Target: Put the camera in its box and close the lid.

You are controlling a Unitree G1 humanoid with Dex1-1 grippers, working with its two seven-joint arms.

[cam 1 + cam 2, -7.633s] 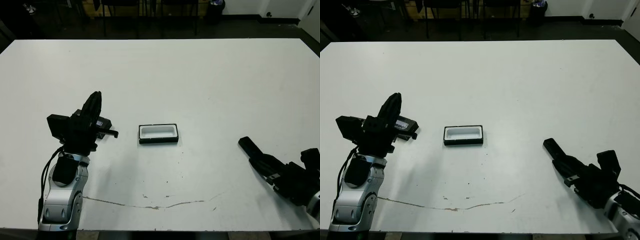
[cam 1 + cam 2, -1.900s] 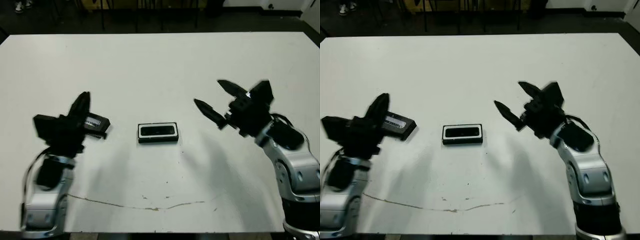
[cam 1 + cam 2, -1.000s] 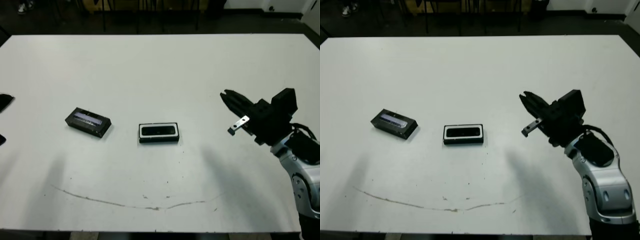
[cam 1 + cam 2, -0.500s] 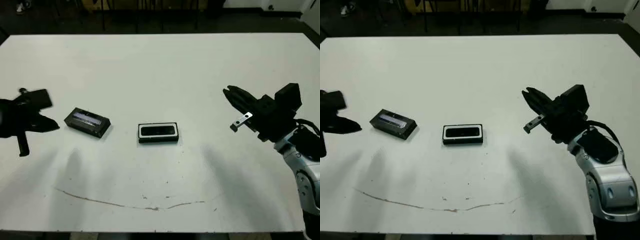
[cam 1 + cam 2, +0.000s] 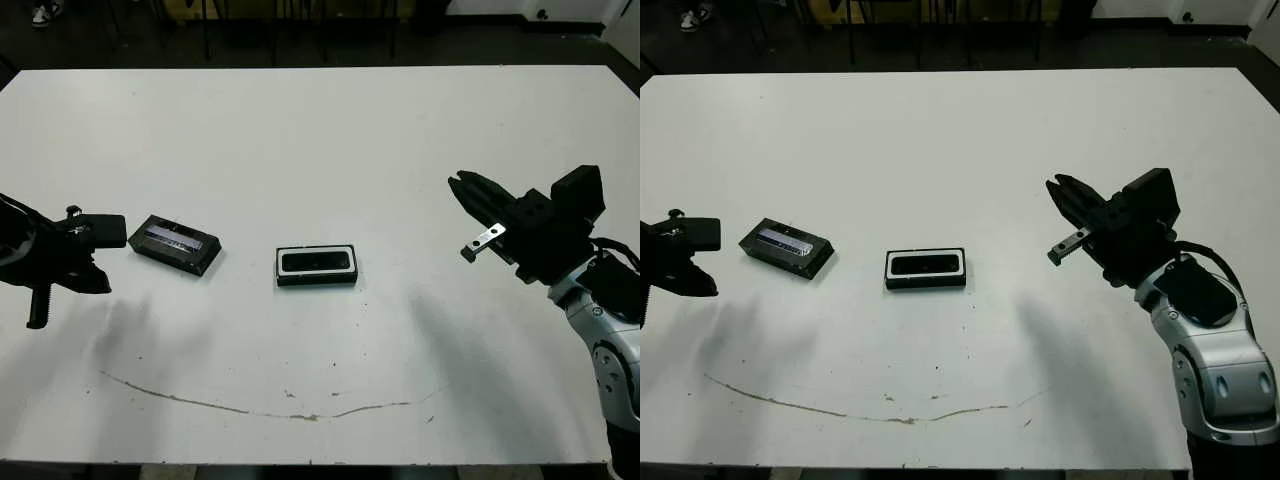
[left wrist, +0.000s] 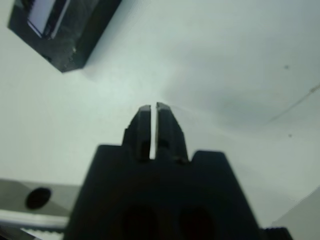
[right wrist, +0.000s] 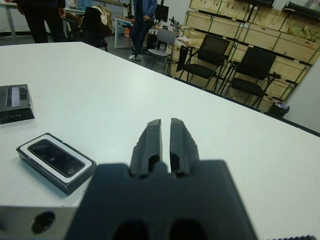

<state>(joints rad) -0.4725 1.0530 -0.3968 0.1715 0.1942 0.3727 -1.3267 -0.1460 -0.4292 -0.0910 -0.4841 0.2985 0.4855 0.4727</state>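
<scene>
Black-rimmed and lined in white, the box [image 5: 317, 266] sits flat on the white table [image 5: 330, 140], roughly midway between its left and right edges and a little nearer the front edge than the back. It is a small shallow rectangle with its long sides running parallel to the front edge. The camera [image 7: 55, 157], a slim dark bar with a glossy face, lies inside the hollow and fills most of it, leaving a thin white border around it.

To the left of the box, well apart from it, the lid [image 5: 175, 243] rests on the table, turned at a slight angle to the box. It is a flat black rectangle with a pale greyish strip showing on its upper face.

Near the table's left edge, the left gripper [image 6: 153, 111] hovers beside the lid without touching it; its two black fingers [image 6: 166, 122] are pressed together with only a hairline gap, holding nothing. On the right side of the table, the right gripper [image 7: 161, 131] is raised above the surface, far from the box, its fingers [image 7: 148, 140] likewise close together and empty.

Chairs [image 7: 252, 70] and a standing person [image 7: 142, 20] show beyond the far edge in the right wrist view.
</scene>
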